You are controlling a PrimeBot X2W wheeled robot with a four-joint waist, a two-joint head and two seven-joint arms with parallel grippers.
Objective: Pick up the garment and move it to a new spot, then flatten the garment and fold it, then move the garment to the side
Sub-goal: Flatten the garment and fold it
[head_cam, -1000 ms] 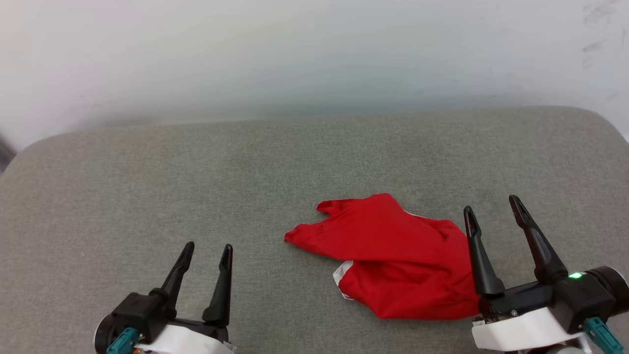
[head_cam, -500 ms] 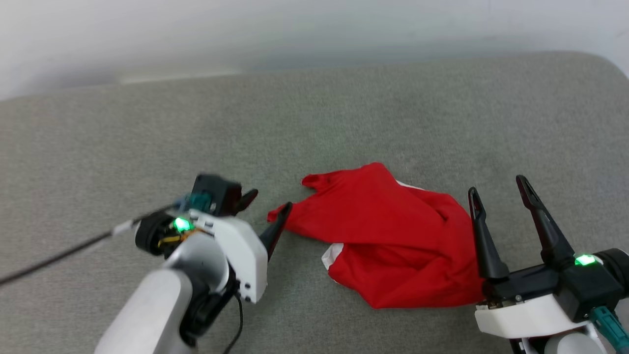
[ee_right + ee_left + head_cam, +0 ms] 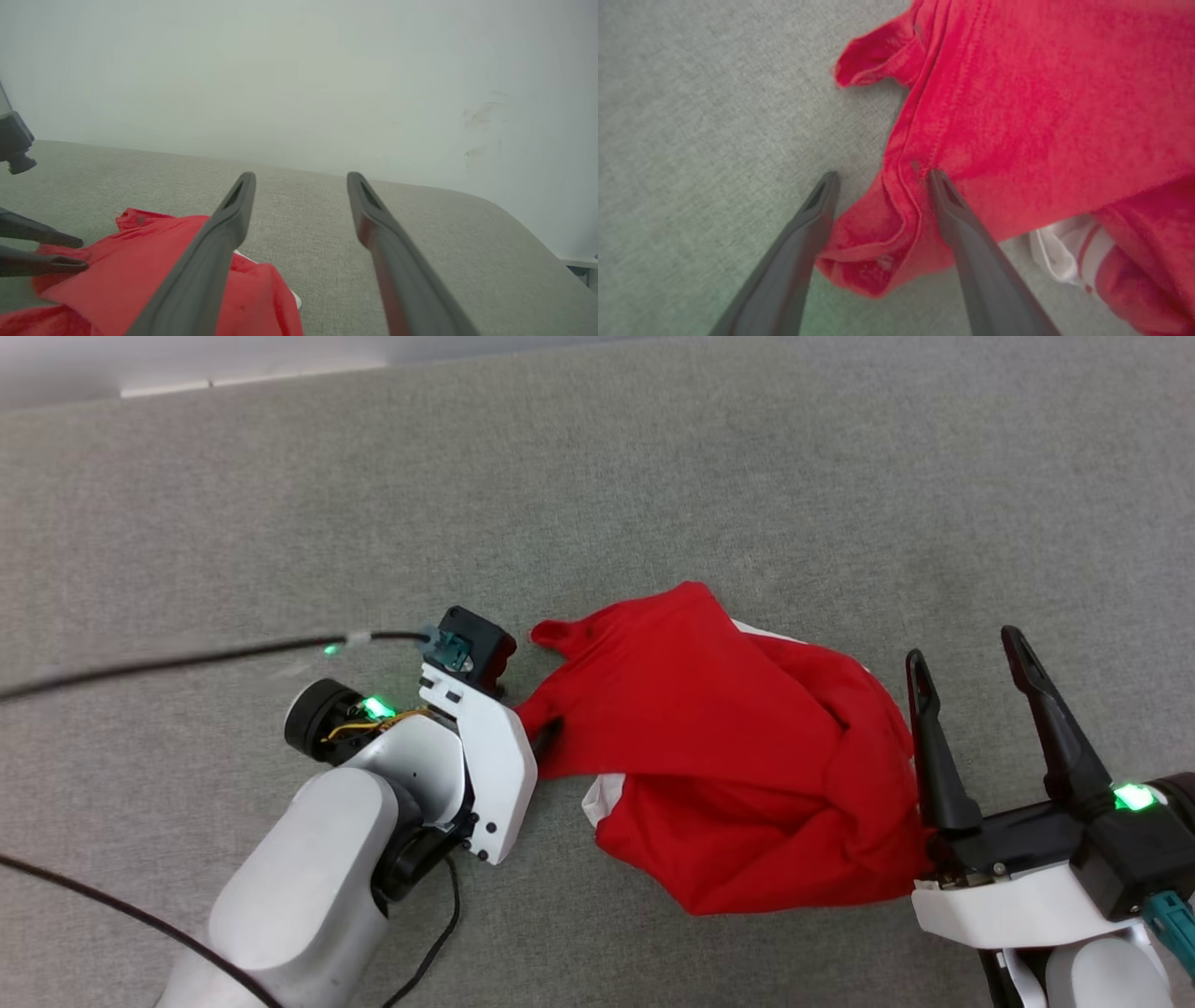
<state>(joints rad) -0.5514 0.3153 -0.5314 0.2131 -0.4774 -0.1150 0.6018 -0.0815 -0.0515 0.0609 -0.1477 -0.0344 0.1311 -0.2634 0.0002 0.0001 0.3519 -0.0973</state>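
The left gripper (image 3: 880,176) has moved from the near left over to the left corner of the garment (image 3: 747,756). Its fingers (image 3: 957,210) are spread, with the red hem (image 3: 906,154) between them, not pinched. The right gripper (image 3: 966,647) stays spread beside the garment's right edge, holding nothing. The garment lies crumpled on the grey cushion (image 3: 653,476), and a white sleeve (image 3: 1069,252) peeks out underneath. A black cable (image 3: 187,661) trails off to the left.
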